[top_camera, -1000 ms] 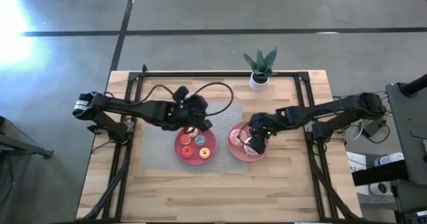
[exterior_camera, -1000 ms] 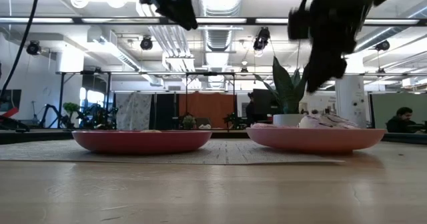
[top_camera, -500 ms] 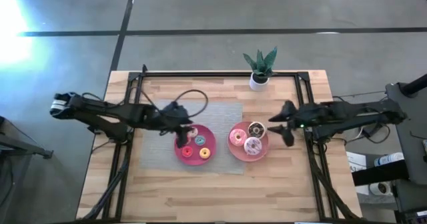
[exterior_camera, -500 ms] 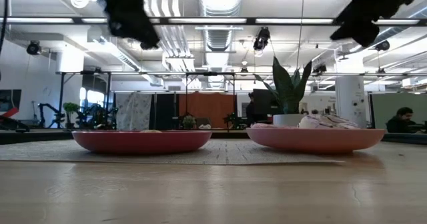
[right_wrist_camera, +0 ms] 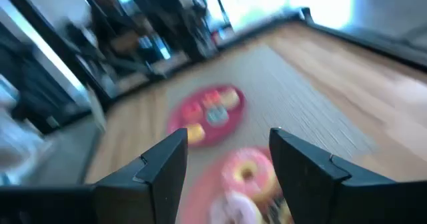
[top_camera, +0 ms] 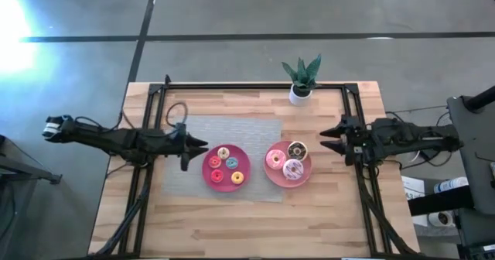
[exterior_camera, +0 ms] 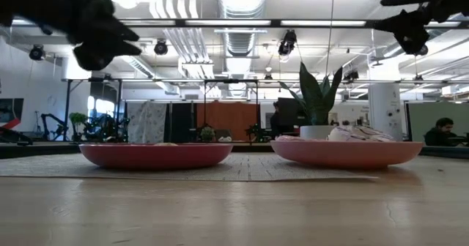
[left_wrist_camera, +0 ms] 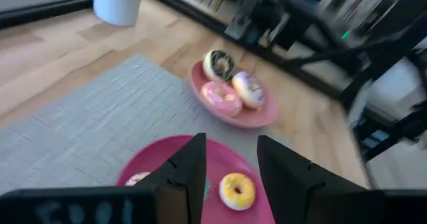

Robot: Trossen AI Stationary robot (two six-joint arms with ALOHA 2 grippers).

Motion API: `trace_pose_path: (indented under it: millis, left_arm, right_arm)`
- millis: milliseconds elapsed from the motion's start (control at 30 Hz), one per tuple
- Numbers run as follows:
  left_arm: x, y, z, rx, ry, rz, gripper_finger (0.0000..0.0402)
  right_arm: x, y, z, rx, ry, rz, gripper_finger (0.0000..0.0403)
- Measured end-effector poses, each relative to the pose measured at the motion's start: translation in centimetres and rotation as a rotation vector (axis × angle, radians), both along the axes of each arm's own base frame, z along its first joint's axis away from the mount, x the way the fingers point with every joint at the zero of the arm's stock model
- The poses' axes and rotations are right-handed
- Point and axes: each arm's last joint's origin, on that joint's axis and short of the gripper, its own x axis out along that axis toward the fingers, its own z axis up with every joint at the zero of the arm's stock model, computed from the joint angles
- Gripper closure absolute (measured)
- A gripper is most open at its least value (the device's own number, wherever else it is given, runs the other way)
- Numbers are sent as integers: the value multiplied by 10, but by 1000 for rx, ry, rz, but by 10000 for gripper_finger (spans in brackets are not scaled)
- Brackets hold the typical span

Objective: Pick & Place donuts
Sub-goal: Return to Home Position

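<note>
Now the donuts (top_camera: pixel 274 159) lie on the red plate (top_camera: pixel 207 176) and the pink plate (top_camera: pixel 271 175). Left tool (top_camera: pixel 195 148) and right tool (top_camera: pixel 326 139), both part open and empty, should draw outward high, clear of the rims.

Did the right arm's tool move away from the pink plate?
Yes. The right tool hung over the pink plate a second ago; now it is clear of the plate, pulled back toward the right edge of the table.
</note>
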Motion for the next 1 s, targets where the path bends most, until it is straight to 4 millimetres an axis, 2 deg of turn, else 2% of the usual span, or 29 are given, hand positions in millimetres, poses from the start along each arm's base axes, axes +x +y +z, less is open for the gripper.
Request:
trace_pose_path:
  millis: [133,300,533,733,833,1000]
  left_arm:
    - [-17,2,-18,-46,-141,-8,294]
    - [-32,4,-22,14,-274,-22,294]
    - [-45,6,-38,-34,-332,-7,294]
    - [-44,6,-65,-31,-271,-8,294]
    - [-43,6,-72,-23,-203,-13,294]
    - [-45,6,-69,-29,-245,-26,294]
  right_arm:
    - [-5,0,-19,16,-161,6,199]
    - [-11,-1,-44,41,-252,5,199]
    - [-1,-1,-65,39,-147,-28,199]
    - [6,0,-85,28,-52,-26,199]
    - [8,0,-95,23,-13,-26,199]
    - [5,0,-91,31,-85,-23,199]
